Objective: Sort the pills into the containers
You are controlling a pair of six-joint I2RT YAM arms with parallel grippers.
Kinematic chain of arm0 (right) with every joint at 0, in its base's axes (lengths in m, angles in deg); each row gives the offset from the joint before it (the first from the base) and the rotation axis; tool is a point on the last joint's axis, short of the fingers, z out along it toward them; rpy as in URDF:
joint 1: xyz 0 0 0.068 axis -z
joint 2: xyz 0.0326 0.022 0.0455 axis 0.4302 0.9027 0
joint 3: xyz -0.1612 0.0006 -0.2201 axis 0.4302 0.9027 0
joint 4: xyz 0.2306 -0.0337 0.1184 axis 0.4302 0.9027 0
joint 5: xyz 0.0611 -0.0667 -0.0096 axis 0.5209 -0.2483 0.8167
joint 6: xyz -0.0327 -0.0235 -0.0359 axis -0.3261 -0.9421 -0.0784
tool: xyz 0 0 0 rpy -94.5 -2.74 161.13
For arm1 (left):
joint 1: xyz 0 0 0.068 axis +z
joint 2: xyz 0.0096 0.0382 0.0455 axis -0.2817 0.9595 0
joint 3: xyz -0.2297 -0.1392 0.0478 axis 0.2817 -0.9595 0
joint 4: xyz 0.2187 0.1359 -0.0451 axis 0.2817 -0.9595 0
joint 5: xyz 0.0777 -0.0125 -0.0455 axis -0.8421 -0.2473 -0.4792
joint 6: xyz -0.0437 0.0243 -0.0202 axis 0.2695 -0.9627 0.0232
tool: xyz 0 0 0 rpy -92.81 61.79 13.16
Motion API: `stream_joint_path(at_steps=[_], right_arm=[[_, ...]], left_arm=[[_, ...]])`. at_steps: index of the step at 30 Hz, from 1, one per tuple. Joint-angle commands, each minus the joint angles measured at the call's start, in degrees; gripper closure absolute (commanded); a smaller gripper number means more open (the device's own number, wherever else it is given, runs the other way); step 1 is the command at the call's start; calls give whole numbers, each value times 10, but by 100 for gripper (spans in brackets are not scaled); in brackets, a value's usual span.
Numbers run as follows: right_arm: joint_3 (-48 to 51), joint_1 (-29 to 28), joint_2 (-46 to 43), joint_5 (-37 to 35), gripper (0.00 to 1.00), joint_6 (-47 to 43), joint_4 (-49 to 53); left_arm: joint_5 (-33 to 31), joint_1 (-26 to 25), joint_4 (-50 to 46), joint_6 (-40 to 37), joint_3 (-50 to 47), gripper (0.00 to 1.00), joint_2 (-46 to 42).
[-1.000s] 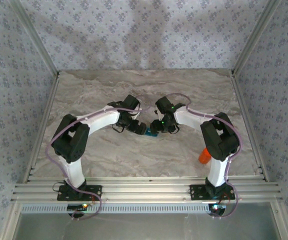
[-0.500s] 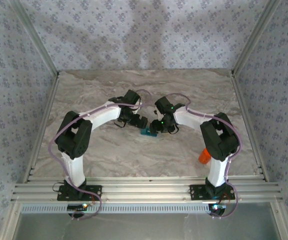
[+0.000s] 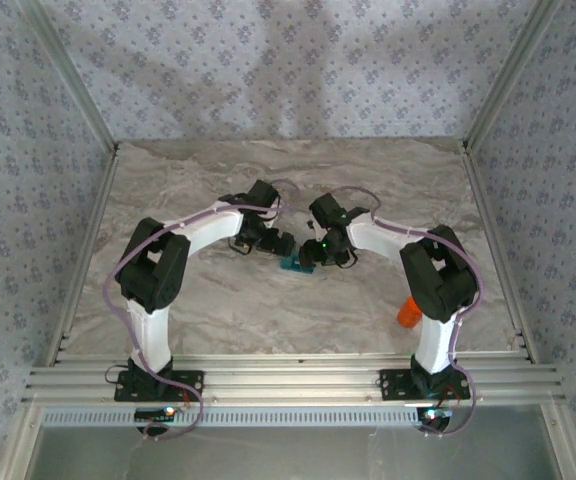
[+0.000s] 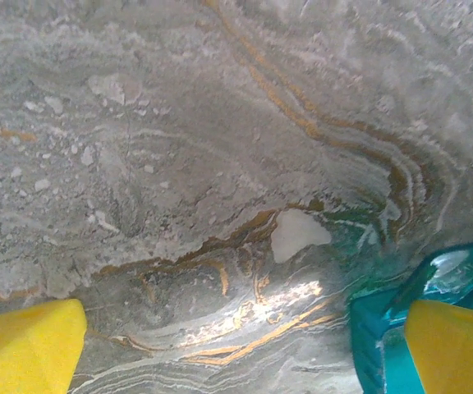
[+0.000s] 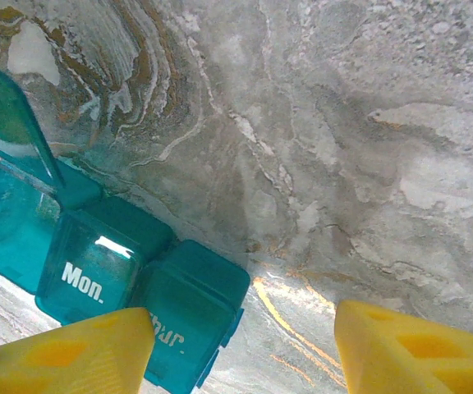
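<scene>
The small teal pill box [image 3: 294, 265] lies mid-table between both grippers. In the right wrist view the pill box [image 5: 97, 263] shows three compartments. The end one has its lid [image 5: 6, 115] raised; the ones marked "Mon." and "Thur." are closed. My right gripper [image 5: 245, 353] is open, its left fingertip [image 5: 72, 353] over the "Thur." end. My left gripper [image 4: 241, 349] is open over bare marble, its right fingertip [image 4: 458, 345] against the box's teal rim [image 4: 380, 328]. A pale whitish patch [image 4: 298, 232] lies just beyond; I cannot tell whether it is a pill or a marking.
An orange cylindrical bottle [image 3: 408, 311] stands near the right arm's base. Aluminium rails [image 3: 268, 380] run along the near edge, and patterned walls close in the table's other sides. Open marble lies behind and to the left of the arms.
My left arm's elbow has swung right and its gripper has edged away from the pill box. The right arm and the box have barely moved.
</scene>
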Motion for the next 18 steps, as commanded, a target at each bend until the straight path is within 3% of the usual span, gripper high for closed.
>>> stream_joint_path(at_steps=[1, 18], right_arm=[[-15, -7, 21, -2, 36, -6, 56], [-77, 45, -105, -10, 32, 15, 134]], left_arm=[[19, 2, -7, 6, 20, 1, -17], [17, 13, 27, 34, -60, 1, -173]])
